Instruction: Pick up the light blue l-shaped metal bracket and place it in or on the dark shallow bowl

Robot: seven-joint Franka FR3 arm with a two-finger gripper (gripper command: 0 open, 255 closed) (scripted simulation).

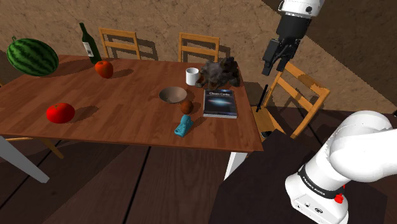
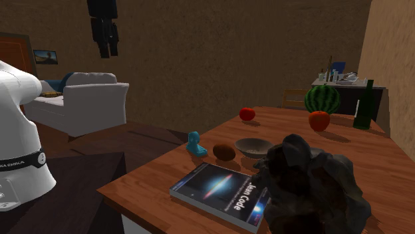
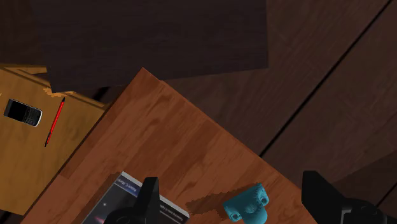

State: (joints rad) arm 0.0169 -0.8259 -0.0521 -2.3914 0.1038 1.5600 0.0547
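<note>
gripper [image 1: 275,66] hangs high, fingers wide and empty. light blue bracket [image 1: 182,128] sits near the table [image 1: 127,121] edge; a clumsy descent could knock it off.

book [image 2: 219,189]: corner hidden behind dark lump [image 2: 309,186] | arm [image 1: 350,153]: cut off at top edge

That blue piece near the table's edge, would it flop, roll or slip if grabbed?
The blue bracket is probably stiff: it looks chunky and solid. It likely won't roll, resting flat on the table. Its rounded knobs might slip in a grip.
</note>
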